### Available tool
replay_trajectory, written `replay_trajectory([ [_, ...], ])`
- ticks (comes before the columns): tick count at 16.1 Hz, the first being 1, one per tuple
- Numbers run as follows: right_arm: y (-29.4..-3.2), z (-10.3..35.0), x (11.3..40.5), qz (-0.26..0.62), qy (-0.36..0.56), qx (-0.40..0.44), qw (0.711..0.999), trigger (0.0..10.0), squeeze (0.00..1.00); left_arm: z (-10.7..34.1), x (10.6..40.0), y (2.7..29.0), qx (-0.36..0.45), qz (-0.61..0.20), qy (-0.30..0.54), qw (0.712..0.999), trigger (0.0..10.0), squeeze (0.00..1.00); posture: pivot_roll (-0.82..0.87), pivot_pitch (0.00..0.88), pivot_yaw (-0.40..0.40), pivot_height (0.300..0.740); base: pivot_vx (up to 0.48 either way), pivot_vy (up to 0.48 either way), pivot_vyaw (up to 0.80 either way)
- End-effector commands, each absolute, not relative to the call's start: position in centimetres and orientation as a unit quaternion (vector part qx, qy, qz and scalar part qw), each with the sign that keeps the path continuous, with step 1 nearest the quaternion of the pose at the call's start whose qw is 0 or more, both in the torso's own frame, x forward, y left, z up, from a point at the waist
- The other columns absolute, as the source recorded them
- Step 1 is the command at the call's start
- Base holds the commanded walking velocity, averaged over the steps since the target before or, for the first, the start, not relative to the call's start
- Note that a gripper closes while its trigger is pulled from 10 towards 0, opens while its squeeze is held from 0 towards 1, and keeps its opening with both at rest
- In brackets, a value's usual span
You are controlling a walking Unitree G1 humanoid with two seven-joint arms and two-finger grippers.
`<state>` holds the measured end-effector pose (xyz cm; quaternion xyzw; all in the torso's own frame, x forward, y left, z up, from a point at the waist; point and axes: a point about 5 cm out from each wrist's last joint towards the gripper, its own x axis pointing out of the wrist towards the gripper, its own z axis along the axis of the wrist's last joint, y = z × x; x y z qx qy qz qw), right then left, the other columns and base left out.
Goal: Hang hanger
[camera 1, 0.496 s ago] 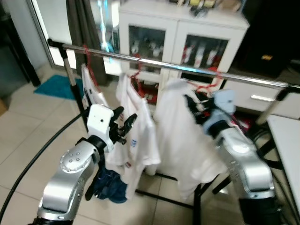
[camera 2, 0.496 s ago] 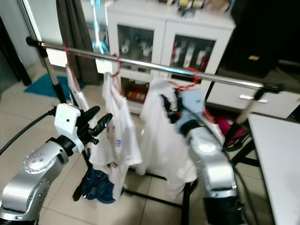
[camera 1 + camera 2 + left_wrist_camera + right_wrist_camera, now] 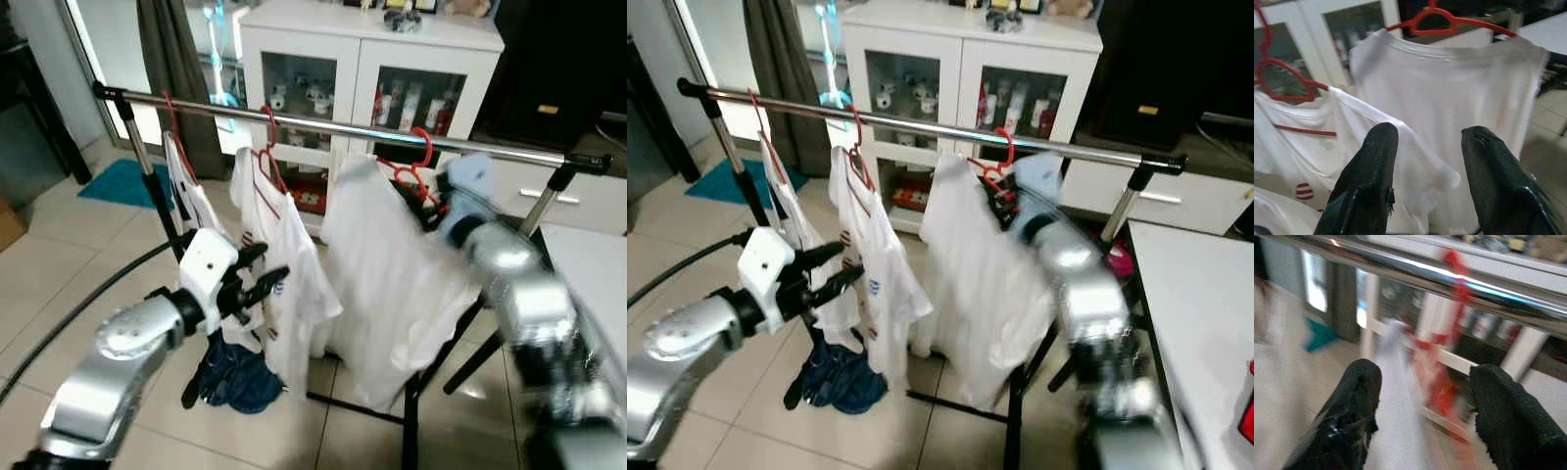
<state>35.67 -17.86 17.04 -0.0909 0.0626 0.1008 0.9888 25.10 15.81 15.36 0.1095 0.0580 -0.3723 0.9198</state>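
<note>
A tiled room, with a white glass-door cabinet [image 3: 377, 73] at the far wall, a dark curtain [image 3: 176, 69] at far left and a teal mat [image 3: 122, 181] on the floor [image 3: 59, 284]. A chrome clothes rail [image 3: 323, 125] runs across the scene on black uprights. Three red hangers sit hooked over it: one at left [image 3: 181, 132], one in the middle [image 3: 269, 137] and the red hanger [image 3: 416, 162] at right, which carries a plain white T-shirt [image 3: 387, 284]. A white shirt with red trim [image 3: 284, 264] hangs from the middle one, and dark blue cloth [image 3: 235, 377] lies on the floor beneath. Compared with half a second ago, the camera sits higher, and the right arm has shifted, blurred, its right gripper [image 3: 1422, 396] just below the rail near the red hanger, fingers spread and holding nothing. The left gripper [image 3: 1425, 171] hovers near the hanging shirts, fingers parted and empty, much as before.
</note>
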Motion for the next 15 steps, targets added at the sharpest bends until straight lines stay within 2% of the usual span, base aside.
replay_trajectory([
  [1, -18.0, 17.0, 36.3, 0.099, 0.068, -0.101, 0.988, 10.0, 1.00, 15.5, 24.8, 15.6, 0.109, -0.393, 0.062, 0.911, 10.0, 0.00, -0.10, 0.000, -0.005, 0.740, 0.000, 0.000, 0.00],
  [3, -19.0, 17.6, 37.7, 0.085, 0.076, -0.121, 0.986, 10.0, 1.00, 15.4, 24.6, 15.6, 0.110, -0.408, 0.065, 0.904, 10.0, 0.00, -0.10, 0.000, -0.004, 0.740, 0.000, 0.000, 0.00],
  [4, -19.2, 17.9, 38.0, 0.082, 0.076, -0.127, 0.986, 10.0, 0.42, 15.4, 24.6, 15.6, 0.110, -0.409, 0.066, 0.903, 10.0, 0.00, -0.10, 0.000, -0.004, 0.740, 0.000, 0.000, 0.00],
  [5, -19.6, 18.1, 38.8, 0.087, 0.090, -0.143, 0.982, 10.0, 0.00, 15.5, 24.6, 15.6, 0.110, -0.416, 0.066, 0.900, 10.0, 0.00, -0.10, 0.000, -0.005, 0.740, 0.000, 0.000, 0.00],
  [15, -22.8, 16.8, 39.4, 0.094, 0.195, -0.134, 0.967, 10.0, 0.00, 15.2, 23.8, 15.7, 0.106, -0.437, 0.079, 0.890, 10.0, 0.00, -0.10, 0.000, -0.018, 0.740, 0.000, 0.000, 0.00],
])
